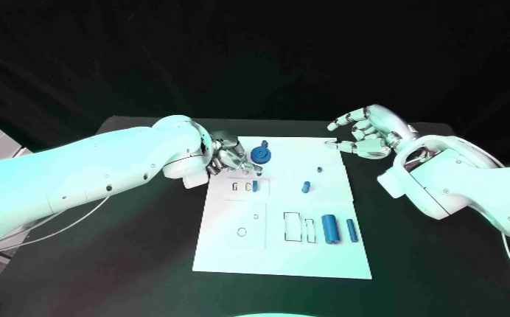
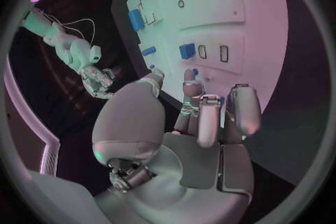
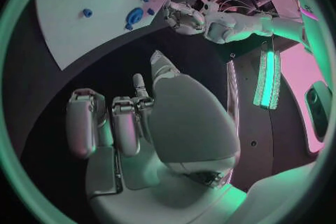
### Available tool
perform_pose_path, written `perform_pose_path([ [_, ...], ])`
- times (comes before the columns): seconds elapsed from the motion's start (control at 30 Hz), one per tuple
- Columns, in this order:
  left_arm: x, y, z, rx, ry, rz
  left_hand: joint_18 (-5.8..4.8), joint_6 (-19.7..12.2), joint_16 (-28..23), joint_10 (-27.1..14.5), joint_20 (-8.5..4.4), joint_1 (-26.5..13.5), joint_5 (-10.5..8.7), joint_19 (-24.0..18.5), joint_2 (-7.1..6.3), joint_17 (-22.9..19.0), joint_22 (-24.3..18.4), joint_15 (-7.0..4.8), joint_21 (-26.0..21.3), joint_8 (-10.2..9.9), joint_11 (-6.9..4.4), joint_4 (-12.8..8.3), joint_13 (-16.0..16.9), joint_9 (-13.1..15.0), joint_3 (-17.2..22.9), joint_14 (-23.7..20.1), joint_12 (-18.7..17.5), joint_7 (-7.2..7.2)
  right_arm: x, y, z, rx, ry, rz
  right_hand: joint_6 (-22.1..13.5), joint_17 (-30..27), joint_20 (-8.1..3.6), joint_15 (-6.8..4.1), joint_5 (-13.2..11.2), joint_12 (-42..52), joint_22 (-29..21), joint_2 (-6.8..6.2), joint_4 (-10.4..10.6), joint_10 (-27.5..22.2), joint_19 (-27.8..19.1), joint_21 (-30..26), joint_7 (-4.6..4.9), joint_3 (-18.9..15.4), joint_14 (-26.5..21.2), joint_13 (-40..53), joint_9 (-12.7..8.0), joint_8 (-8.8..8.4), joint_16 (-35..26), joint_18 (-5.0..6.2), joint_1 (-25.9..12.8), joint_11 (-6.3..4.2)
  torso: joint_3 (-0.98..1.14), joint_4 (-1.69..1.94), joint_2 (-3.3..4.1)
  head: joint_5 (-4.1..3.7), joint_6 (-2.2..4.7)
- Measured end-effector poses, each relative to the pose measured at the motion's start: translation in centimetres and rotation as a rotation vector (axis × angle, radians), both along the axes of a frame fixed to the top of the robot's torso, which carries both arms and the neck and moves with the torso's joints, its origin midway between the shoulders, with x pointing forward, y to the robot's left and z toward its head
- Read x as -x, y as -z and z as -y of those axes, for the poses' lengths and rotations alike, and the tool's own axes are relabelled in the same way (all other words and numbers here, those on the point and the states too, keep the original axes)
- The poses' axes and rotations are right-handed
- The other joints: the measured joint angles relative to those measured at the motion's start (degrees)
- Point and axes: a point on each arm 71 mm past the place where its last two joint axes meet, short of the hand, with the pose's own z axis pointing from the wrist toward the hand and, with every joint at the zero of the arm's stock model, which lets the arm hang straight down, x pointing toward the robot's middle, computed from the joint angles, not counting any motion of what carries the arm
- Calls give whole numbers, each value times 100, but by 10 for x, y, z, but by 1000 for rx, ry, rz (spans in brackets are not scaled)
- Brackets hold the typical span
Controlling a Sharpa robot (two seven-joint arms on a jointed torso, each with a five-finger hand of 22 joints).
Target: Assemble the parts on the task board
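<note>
The left hand (image 1: 225,156) reaches in from its white arm, fingers curled (whether they hold anything is unclear). The right hand (image 1: 365,132) hovers with fingers spread, holding nothing.

The left hand (image 1: 225,156) covers the board's (image 1: 319,258) far left edge. Its fingertips do not touch the blue round part (image 1: 262,155) beside them. Small far parts (image 1: 319,169) look like short blue pegs.

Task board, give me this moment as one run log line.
task board: blue parts on it | left hand: at board's far left edge beside round blue part, grip unclear | right hand: open, off far right corner
</note>
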Motion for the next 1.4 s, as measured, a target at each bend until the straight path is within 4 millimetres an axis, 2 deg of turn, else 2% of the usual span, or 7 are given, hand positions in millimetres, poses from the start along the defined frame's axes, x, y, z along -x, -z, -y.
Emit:
perform_pose_path([
  [0.37, -2, 4, 15, -127, 34, -53, 1, -3, 20, 45, 37, -63, 0, 36, 89, -1, 109, 0, 33, -48, -15, 7, 62, 19, -55, 0, 25, 2, -4, 1, 5, -7, 43, -15, 0, 1, -35, 0, 90, 0, -1, -23, 0, 0, -9, 26, 0, 0, 0, 0, 0, 40, 0, 0, -23, 0, -3, -7, 2, -5, -48],
  [0.67, -1, 10, 23, -179, 58, -84, 1, -23, 20, 45, 17, -62, 0, 56, 88, -1, 135, 1, 40, -48, -15, 1, 61, 21, -61, 0, 25, 23, -5, 1, 6, -9, 60, -18, -1, 4, -37, 0, 89, 0, -1, -23, 0, 0, -7, 28, 0, 0, 0, 0, -1, 40, 0, 0, -23, 0, -4, -1, 2, -15, -72],
  [1.03, -2, 14, 30, -205, 76, -105, 2, -23, 20, 45, 16, -85, 0, 56, 110, -2, 142, 1, 40, -48, -15, 1, 55, 34, -61, 0, 25, 23, -7, 2, 5, -3, 67, -18, -1, 3, -36, -21, 122, 0, -1, -23, 0, 0, -7, 28, 0, 0, -21, 0, -2, 40, 0, 0, -23, 0, -5, -3, 2, -38, -67],
  [1.2, -2, 15, 31, -208, 78, -108, 2, -23, 19, 45, 16, 270, 0, 55, 351, -2, 158, 1, 67, -97, -15, -21, 62, 114, 56, 0, 25, 23, -8, 2, 4, 3, 70, -16, -1, 3, -36, -21, 145, 0, 3, -23, 0, 0, -8, 28, 0, 0, -21, 0, -2, 40, 0, 0, -23, 0, -5, -1, 2, -53, -73],
  [1.4, -2, 15, 33, -204, 80, -111, 2, -22, 19, 44, 16, 511, 0, 55, 464, -2, 158, 1, 67, -109, -15, -21, 62, 173, 267, 0, 24, 23, -9, 2, 4, 9, 70, -16, -1, 3, -35, -21, 155, 0, 3, -23, 0, 0, -8, 15, 0, -1, -21, 5, -2, 40, 0, 0, -23, 0, -5, 3, 2, -58, -77],
])
